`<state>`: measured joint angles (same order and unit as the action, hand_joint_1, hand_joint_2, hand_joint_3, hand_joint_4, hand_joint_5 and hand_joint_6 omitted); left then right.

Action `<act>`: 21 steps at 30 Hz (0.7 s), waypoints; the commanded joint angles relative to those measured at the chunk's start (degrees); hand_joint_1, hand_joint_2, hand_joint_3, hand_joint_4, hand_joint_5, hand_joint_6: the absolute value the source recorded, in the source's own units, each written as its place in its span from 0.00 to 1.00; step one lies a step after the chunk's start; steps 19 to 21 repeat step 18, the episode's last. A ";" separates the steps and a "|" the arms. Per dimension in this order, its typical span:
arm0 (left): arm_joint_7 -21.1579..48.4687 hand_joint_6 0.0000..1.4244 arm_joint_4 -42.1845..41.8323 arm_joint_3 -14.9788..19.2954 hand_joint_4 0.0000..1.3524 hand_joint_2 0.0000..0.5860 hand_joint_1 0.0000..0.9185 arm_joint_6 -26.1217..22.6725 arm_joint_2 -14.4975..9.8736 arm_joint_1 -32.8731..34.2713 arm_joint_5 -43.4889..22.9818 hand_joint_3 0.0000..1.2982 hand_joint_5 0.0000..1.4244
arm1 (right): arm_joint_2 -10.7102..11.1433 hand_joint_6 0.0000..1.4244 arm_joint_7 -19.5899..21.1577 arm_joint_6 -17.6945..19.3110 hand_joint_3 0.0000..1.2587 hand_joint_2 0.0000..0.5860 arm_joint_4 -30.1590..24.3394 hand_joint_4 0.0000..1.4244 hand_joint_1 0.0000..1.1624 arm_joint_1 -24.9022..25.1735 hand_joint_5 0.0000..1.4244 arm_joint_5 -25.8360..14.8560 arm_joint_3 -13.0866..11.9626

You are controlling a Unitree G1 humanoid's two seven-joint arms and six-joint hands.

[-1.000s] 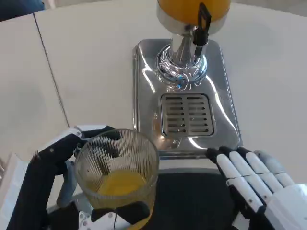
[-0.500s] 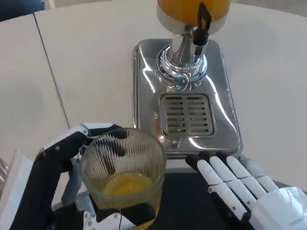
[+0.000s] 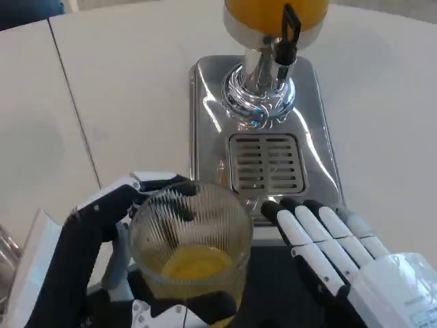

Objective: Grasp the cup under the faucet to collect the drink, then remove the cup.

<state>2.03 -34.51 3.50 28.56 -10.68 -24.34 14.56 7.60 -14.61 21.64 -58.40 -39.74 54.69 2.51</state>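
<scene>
A: We have the cup [image 3: 191,249] in our left hand [image 3: 113,263], fingers wrapped round it, near the table's front edge, just in front of the dispenser [image 3: 263,137]; our right hand [image 3: 341,256] lies beside it, fingers straight and holding nothing.

B: Agreed; the cup stands upright, mouth up, long axis vertical, juice low inside; if we tilt or jerk it, we'd judge a spill likely; a loose grip could drop it.
</scene>
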 commanded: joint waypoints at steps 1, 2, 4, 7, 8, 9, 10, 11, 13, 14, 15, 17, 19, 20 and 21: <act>0.60 1.00 -1.81 -0.53 0.91 0.00 0.91 0.30 0.16 -0.53 0.67 0.88 0.88 | 0.78 0.00 -0.26 -0.14 0.00 0.83 0.88 0.00 0.14 0.03 0.00 -0.21 -0.38; 0.63 1.00 -1.82 -0.58 0.91 0.00 0.91 0.13 0.27 -0.52 0.63 0.88 0.88 | 0.87 0.00 -0.26 -0.21 0.00 0.83 0.98 0.00 0.14 0.16 0.00 -0.31 -0.53; 0.73 1.00 -1.91 -0.63 0.91 0.00 0.91 -0.15 0.40 -0.42 0.67 0.88 0.88 | 0.92 0.00 -0.29 -0.43 0.00 0.83 1.15 0.00 0.14 0.44 0.00 -0.46 -0.70; 0.80 1.00 -2.07 -0.94 0.91 0.00 0.91 -0.39 0.68 -0.30 0.93 0.88 0.88 | 1.08 0.00 -0.51 -0.78 0.00 0.83 1.20 0.00 0.14 0.88 0.00 -0.63 -0.76; 0.76 1.00 -2.10 -1.00 0.91 0.00 0.91 -0.41 0.77 -0.27 1.01 0.88 0.88 | 1.17 0.00 -0.72 -0.93 0.00 0.83 1.18 0.00 0.14 1.08 0.00 -0.71 -0.76; 0.72 1.00 -2.12 -1.04 0.91 0.00 0.91 -0.46 0.85 -0.25 1.08 0.88 0.88 | 1.26 0.00 -0.87 -1.06 0.00 0.83 1.16 0.00 0.14 1.23 0.00 -0.77 -0.75; 0.70 1.00 -2.14 -1.06 0.91 0.00 0.91 -0.51 0.90 -0.23 1.12 0.88 0.88 | 1.33 0.00 -1.03 -1.19 0.00 0.83 1.13 0.00 0.14 1.38 0.00 -0.81 -0.71; 0.63 1.00 -2.17 -1.07 0.91 0.00 0.91 -0.65 1.03 -0.19 1.16 0.88 0.88 | 1.33 0.00 -1.22 -1.36 0.00 0.83 1.11 0.00 0.14 1.61 0.00 -0.75 -0.62; 0.53 1.00 -2.23 -1.06 0.91 0.00 0.91 -0.84 1.20 -0.14 1.22 0.88 0.88 | 1.22 0.00 -1.53 -1.75 0.00 0.83 1.10 0.00 0.14 1.99 0.00 -0.74 -0.40; 0.50 1.00 -2.27 -1.05 0.91 0.00 0.91 -0.92 1.27 -0.13 1.27 0.88 0.88 | 1.18 0.00 -1.60 -1.90 0.00 0.83 1.09 0.00 0.14 2.11 0.00 -0.71 -0.28; 0.45 1.00 -2.33 -1.02 0.91 0.00 0.91 -0.96 1.35 -0.12 1.40 0.88 0.88 | 1.15 0.00 -1.67 -2.02 0.00 0.83 1.06 0.00 0.14 2.18 0.00 -0.68 -0.14; 0.21 1.00 -2.59 -0.95 0.91 0.00 0.91 -0.59 1.53 -0.21 1.94 0.88 0.88 | 1.14 0.00 -1.78 -2.23 0.00 0.83 0.95 0.00 0.14 2.21 0.00 -0.61 0.09; 0.24 1.00 -2.78 -1.12 0.91 0.00 0.91 -0.68 1.67 -0.38 1.97 0.88 0.88 | 1.15 0.00 -1.86 -2.33 0.00 0.83 0.87 0.00 0.14 2.18 0.00 -0.59 0.18; 0.24 1.00 -2.78 -1.12 0.91 0.00 0.91 -0.68 1.67 -0.38 1.97 0.88 0.88 | 1.15 0.00 -1.86 -2.33 0.00 0.83 0.87 0.00 0.14 2.18 0.00 -0.59 0.18; 0.24 1.00 -2.78 -1.12 0.91 0.00 0.91 -0.68 1.67 -0.38 1.97 0.88 0.88 | 1.15 0.00 -1.86 -2.33 0.00 0.83 0.87 0.00 0.14 2.18 0.00 -0.59 0.18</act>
